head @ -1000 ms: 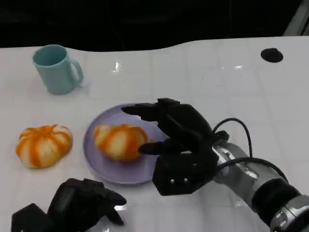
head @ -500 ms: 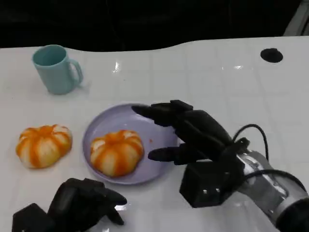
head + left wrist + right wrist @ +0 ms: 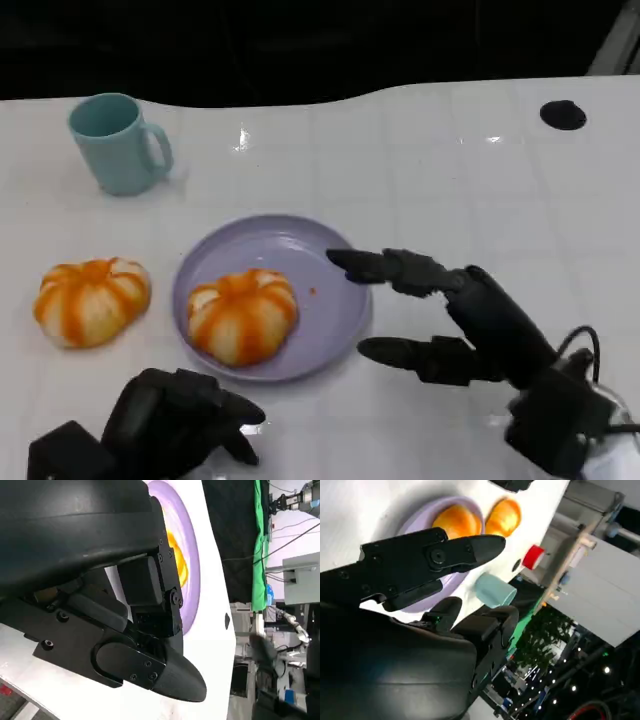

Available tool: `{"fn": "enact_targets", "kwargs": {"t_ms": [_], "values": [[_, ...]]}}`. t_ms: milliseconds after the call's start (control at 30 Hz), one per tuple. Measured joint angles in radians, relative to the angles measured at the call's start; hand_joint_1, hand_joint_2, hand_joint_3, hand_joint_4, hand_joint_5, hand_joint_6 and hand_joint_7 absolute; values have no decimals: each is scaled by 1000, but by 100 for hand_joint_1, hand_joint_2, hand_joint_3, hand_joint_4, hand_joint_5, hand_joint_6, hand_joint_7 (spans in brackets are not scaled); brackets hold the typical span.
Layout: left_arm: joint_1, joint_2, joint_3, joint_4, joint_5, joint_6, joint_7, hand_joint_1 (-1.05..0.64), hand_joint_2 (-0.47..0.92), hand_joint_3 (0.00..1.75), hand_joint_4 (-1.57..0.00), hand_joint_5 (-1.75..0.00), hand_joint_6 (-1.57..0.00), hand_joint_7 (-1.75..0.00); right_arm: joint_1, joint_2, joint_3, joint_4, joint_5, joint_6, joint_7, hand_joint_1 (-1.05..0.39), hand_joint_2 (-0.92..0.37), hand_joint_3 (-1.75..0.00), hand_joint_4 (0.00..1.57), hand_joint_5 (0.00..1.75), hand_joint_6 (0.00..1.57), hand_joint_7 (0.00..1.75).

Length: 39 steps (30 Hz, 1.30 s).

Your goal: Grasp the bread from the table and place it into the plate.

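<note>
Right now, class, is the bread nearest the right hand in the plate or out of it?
In. The bread lies inside the plate; the right hand holds nothing.

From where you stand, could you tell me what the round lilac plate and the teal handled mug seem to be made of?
The round lilac plate looks like moulded plastic or melamine: a uniform matte colour with only soft sheen. The teal handled mug has the same even, dull finish and thick walls, so probably plastic, though glazed ceramic can't be excluded.
</note>
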Motion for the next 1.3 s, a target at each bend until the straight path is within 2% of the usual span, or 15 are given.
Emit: {"fn": "enact_targets", "kwargs": {"t_ms": [33,100,167,267,367,467,567,867,1067,1300], "values": [[0,0,0,0,0,0,0,-105,92,1,-139,-85,-157,-23,15,1,-8,1,40,-17,22,-34,-91,-22,54,105,77,37],[0,0,-1,-1,0,2,1,-105,91,1,-140,-85,-157,-23,40,11,-24,2,115,-50,60,-31,-83,-44,58,133,71,76],[0,-2,-1,-4,-1,9,1,-105,90,1,-140,-85,-157,-23,63,17,-44,3,153,-75,83,-29,-63,-83,62,149,69,104],[1,-3,-1,-12,0,17,2,-105,91,1,-140,-84,-157,-23,101,22,-68,2,171,-89,92,-27,-48,-116,70,157,75,123],[9,-3,-2,-24,0,18,2,-105,91,1,-140,-84,-157,-24,136,22,-90,-5,173,-108,94,-25,-40,-134,81,164,84,132],[17,-4,-3,-36,0,19,2,-105,90,0,-140,-85,-157,-24,167,21,-112,-11,180,-141,107,-24,-36,-139,89,170,89,141],[20,-5,-2,-40,-1,25,2,-105,90,0,-140,-85,-157,-24,199,19,-127,-16,200,-166,123,-26,-37,-137,89,174,88,146],[25,-5,0,-59,-12,40,1,-105,90,0,-140,-84,-157,-23,311,48,-139,-63,333,-170,197,-21,-37,-141,89,175,77,153],[26,-1,1,-60,-23,46,-2,-105,90,0,-140,-84,-157,-23,338,61,-156,-54,332,-195,222,-22,-37,-141,87,175,74,155],[26,1,4,-60,-37,46,-14,-105,90,0,-140,-84,-157,-23,331,71,-178,18,292,-251,222,-22,-37,-141,87,175,73,156]]}}
